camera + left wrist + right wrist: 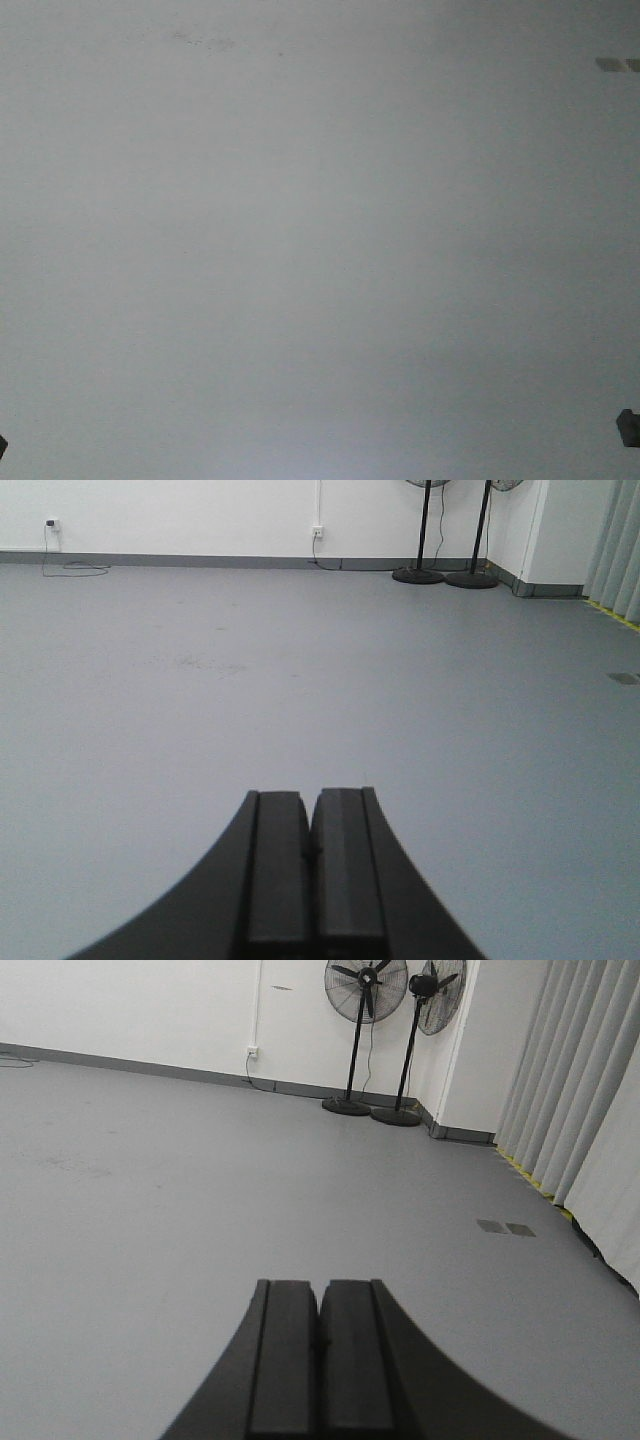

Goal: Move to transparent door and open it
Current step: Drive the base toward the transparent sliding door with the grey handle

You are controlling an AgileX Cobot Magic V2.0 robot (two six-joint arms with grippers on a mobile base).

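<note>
Grey floor [320,240] fills the front view, with faint scuffs near the top edge. Closest to the left wrist camera, the left gripper [311,802] has its two black fingers pressed together with nothing between them. The right gripper [320,1288] is closed the same way and holds nothing. Beyond it, two small plates [505,1228] sit flush in the floor. Farther off, pale curtains [590,1090] hang along the right side. Two standing fans [365,985] stand side by side near the far corner, against the white wall [130,1010]. The transparent door shows in none of the views.
</note>
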